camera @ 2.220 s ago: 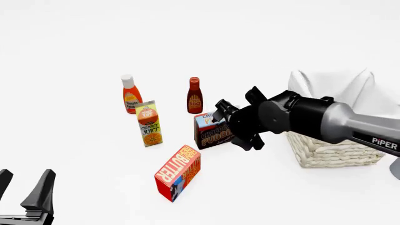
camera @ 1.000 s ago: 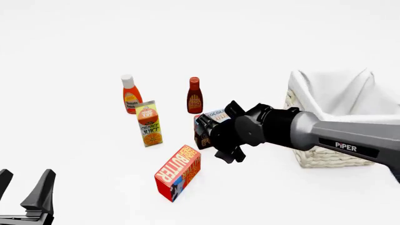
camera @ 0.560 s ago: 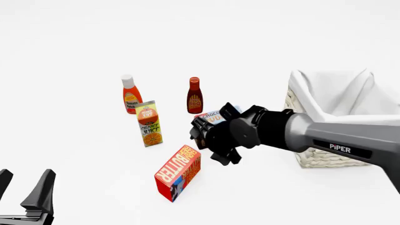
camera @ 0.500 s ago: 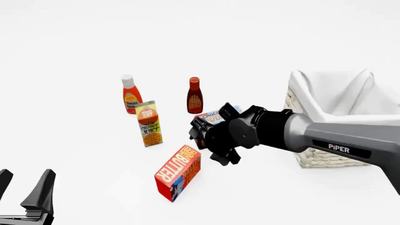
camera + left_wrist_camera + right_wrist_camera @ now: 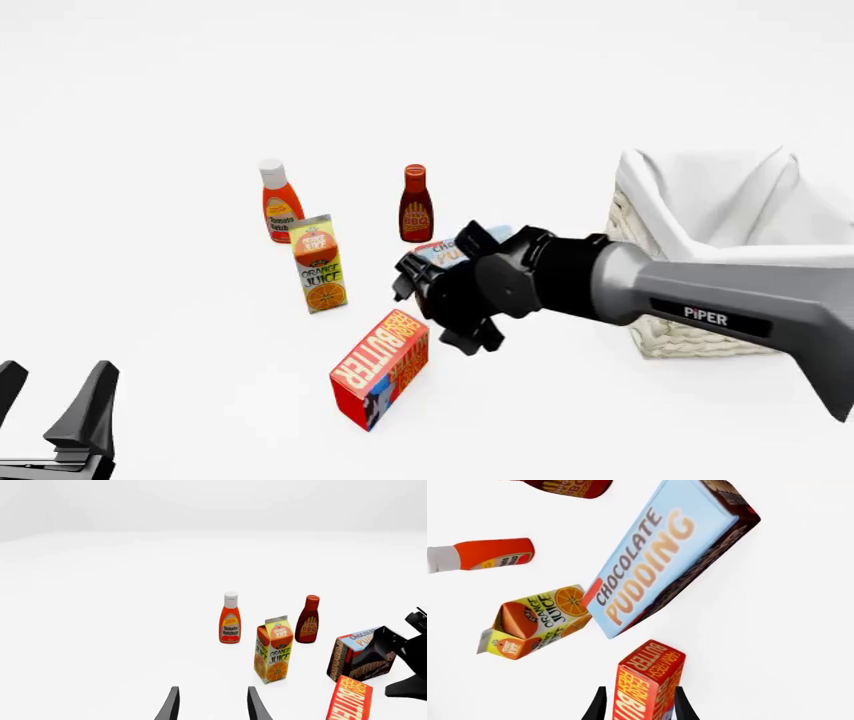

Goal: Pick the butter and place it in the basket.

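Note:
The butter (image 5: 380, 368), a red carton with white lettering, lies on the table in front of the other groceries; it also shows in the left wrist view (image 5: 350, 700). My right gripper (image 5: 430, 315) is open just above the butter's far end. In the right wrist view the butter (image 5: 647, 685) sits between the two open fingertips (image 5: 599, 706). The basket (image 5: 674, 335), wicker with a white cloth liner, stands at the right, partly behind my right arm. My left gripper (image 5: 54, 420) is open and empty at the near left corner, far from the butter.
A Chocolate Pudding box (image 5: 447, 252) stands just behind my right gripper. An orange juice carton (image 5: 318, 265) and a ketchup bottle stand behind and left of the butter, and a BBQ sauce bottle stands behind it.
My right arm has swung left and down, from beside the basket past the pudding box to the butter's far end. The left gripper and all the groceries have not moved.

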You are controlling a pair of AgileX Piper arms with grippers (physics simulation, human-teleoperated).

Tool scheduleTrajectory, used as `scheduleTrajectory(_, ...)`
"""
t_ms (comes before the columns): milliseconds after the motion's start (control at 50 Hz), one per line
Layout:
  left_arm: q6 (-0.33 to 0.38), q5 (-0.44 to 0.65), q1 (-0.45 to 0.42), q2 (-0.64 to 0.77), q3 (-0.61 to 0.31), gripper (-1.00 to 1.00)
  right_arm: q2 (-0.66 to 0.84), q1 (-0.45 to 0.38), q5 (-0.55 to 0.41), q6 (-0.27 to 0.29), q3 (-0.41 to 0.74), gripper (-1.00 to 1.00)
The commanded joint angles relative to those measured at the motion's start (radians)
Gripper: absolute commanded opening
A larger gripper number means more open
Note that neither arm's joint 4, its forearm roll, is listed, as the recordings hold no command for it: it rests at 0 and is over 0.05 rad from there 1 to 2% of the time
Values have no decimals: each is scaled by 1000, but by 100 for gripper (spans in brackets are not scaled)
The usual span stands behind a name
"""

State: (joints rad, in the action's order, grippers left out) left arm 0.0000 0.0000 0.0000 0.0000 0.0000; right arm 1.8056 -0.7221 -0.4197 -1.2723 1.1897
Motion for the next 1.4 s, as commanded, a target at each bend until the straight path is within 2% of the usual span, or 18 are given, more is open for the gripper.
scheduleTrajectory(20,0,0,0,0,0,100,19,-11,-2,-3,14,100)
scheduleTrajectory(700,0,0,0,0,0,100,121,-51,-10,-29,84,100)
scheduleTrajectory(1060,0,0,0,0,0,100,176,-61,17,-83,83,100)
scheduleTrajectory(1400,0,0,0,0,0,100,254,-71,24,-102,133,100)
